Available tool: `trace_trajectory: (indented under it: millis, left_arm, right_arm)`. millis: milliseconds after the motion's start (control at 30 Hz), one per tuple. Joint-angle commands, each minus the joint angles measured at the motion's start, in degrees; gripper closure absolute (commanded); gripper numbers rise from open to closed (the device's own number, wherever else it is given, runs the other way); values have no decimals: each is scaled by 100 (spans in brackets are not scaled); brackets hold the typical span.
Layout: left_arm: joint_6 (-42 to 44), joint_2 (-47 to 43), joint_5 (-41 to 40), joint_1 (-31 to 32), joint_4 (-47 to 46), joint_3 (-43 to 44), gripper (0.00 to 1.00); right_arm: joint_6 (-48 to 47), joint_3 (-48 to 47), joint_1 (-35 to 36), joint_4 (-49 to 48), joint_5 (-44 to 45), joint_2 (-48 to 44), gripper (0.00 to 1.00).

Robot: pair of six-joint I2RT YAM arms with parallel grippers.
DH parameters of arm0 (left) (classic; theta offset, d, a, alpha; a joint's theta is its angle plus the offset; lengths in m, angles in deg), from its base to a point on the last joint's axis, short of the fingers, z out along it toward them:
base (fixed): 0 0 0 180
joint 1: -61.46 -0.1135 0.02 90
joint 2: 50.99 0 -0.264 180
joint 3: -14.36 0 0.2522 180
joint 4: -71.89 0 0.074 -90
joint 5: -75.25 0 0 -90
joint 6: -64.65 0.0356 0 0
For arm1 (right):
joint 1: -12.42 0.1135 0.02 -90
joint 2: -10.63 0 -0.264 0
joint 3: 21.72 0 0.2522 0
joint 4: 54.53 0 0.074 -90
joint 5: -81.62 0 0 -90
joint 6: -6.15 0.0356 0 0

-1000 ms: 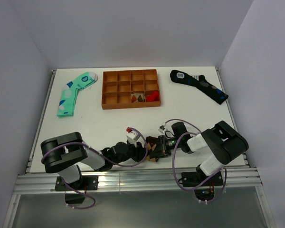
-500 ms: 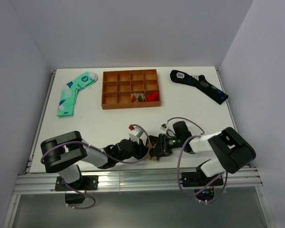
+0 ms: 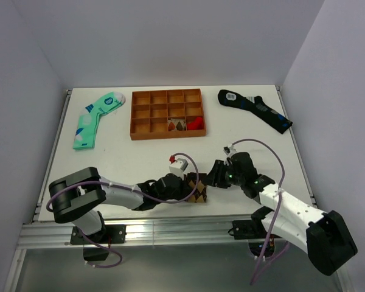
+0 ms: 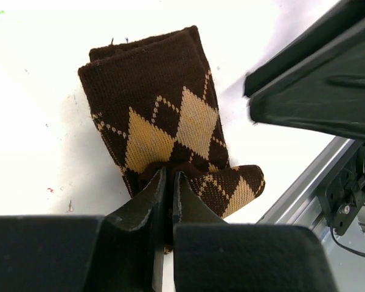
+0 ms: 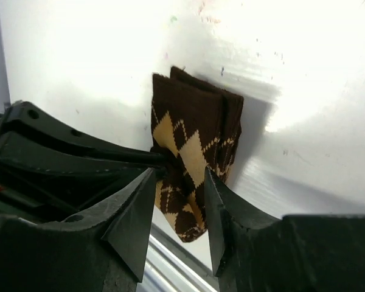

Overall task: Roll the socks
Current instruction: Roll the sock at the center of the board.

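The socks [image 3: 199,195] are a folded brown argyle bundle with tan diamonds, lying near the table's front edge. In the left wrist view the socks [image 4: 164,115] lie flat with one end curled over. My left gripper [image 4: 169,177] is shut, pinching a fold of them; it also shows in the top view [image 3: 188,190]. My right gripper [image 5: 179,182] is open and empty, hovering just to the right of the socks [image 5: 194,137] and not touching. In the top view the right gripper [image 3: 214,178] is right of the bundle.
An orange compartment tray [image 3: 167,114] stands at the back centre. A mint-green sock [image 3: 96,118] lies at the back left and a black-navy sock [image 3: 255,109] at the back right. The aluminium front rail [image 3: 170,228] runs just below the socks.
My right arm has swung out to the right and its gripper has drawn back from the socks, now open. My left gripper has stayed on the socks, shifted slightly right.
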Motion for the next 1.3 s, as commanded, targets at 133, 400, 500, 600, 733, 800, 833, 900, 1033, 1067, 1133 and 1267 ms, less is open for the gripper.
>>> trace_trajectory:
  millis: [133,400,500,600,733,800,833,900,1033,1067,1133,1267]
  left_arm:
    - [-74,401,419,-46,2426,272,99]
    - [-30,191,735,-433,3314,378,99]
    - [119,42,938,-600,3620,421,100]
    - [216,-99,1228,-776,3831,483,100]
    - [409,-91,1465,-943,4297,729,100]
    - [540,-47,1562,-1048,4483,869,100]
    - [585,-30,1632,-1083,4571,896,100]
    - [699,32,1790,-1215,4668,975,100]
    - [866,234,1984,-1312,4896,1151,100]
    - [892,304,2010,-1321,4958,1238,100]
    - [919,366,2115,-1330,4984,1291,100]
    - [1024,567,2256,-1374,5116,1458,100]
  right_arm:
    - [63,698,183,-884,363,-877,55]
    - [125,1103,648,-1534,687,-1221,55]
    - [125,1217,1051,-1876,969,-1282,54]
    - [81,1349,1351,-2378,1285,-1151,53]
    - [37,1420,1825,-3018,1655,-756,53]
    - [2,1446,1966,-3239,1838,-554,53]
    - [-85,1446,2150,-3414,1909,-501,53]
    - [-173,1420,2353,-3512,2146,-334,53]
    - [-331,1454,2643,-3827,2330,-79,53]
    - [-349,1472,2722,-3898,2367,-35,53]
    - [-437,1490,2819,-3995,2524,123,52]
    - [-569,1551,3039,-4154,2762,334,52]
